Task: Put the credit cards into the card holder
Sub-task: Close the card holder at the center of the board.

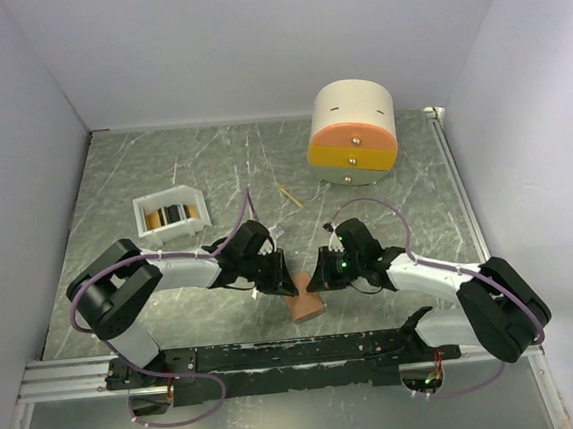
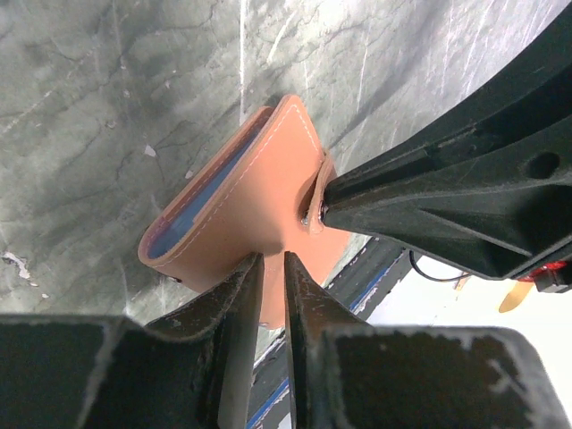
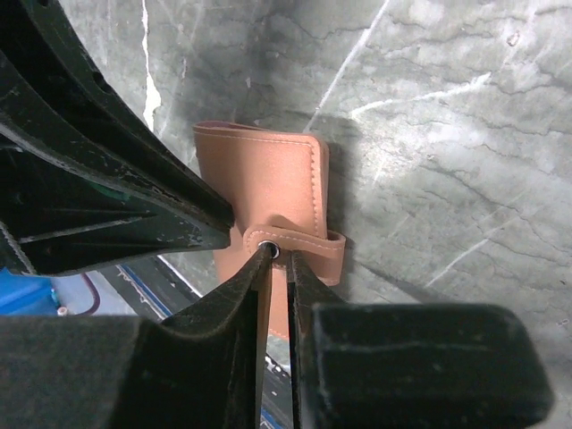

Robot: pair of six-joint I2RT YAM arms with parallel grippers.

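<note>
Both pincers nearly closed, just a thin slit btw the fingers. Left pincer [image 2: 273, 261] rests on the face of the card holder [image 2: 259, 179], right pincer [image 3: 279, 255] nips its snap strap [image 3: 313, 243]. Holder's salmon-pink, leathery look w/ pale stitching and blue lining, on the grey marbled bench [image 1: 212, 161] near the front, btw the arms.

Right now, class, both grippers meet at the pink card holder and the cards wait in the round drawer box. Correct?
Wrong place: the top external view shows cards in the white tray, not the drawer box. Left gripper and right gripper do meet at the card holder.
</note>
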